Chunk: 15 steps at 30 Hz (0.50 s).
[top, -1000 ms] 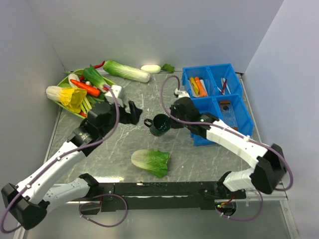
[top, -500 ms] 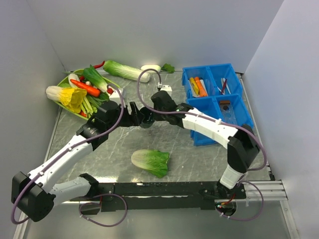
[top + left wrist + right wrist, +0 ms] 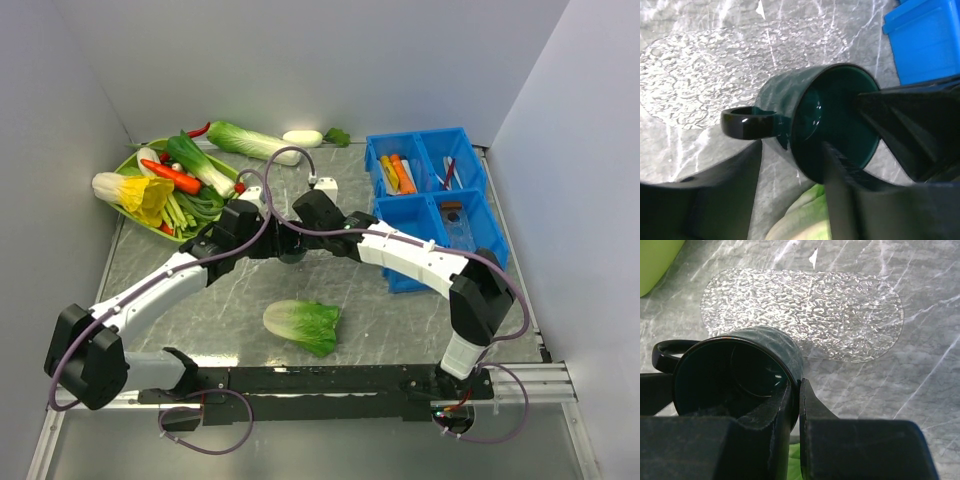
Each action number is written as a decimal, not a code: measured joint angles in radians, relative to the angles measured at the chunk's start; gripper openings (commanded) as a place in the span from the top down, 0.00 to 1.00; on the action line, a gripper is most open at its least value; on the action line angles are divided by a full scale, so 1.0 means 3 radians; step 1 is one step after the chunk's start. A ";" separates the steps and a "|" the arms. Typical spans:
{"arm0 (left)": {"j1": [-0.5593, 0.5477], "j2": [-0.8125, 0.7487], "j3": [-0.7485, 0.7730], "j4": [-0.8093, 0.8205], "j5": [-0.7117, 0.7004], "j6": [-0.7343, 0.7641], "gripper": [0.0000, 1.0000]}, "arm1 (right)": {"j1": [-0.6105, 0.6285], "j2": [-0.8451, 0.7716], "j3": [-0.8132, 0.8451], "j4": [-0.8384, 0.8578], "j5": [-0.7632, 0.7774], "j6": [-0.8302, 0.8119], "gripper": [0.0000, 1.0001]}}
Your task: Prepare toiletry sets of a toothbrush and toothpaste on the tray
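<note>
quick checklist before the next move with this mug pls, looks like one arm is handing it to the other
1. Hold of the right gripper on the mug: ok, its jaws pinch the rim, one inside and one outside.
2. Placement of the left gripper: ok, its jaws straddle the mug wall.
3. Left jaws closed on the mug: not ok, they are open and a gap shows.
4. Mug empty: ok, nothing shows inside.
5. Space on the clear tray: ok, the part in view is bare.
6. Sets on the tray: not ok, the toothbrushes and toothpaste tubes lie in the blue bin.
</note>
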 measured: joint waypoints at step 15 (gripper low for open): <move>0.0098 0.0272 0.0139 -0.0034 -0.0175 -0.0104 0.99 | 0.0140 0.0003 -0.0134 0.0217 0.0170 0.0053 0.76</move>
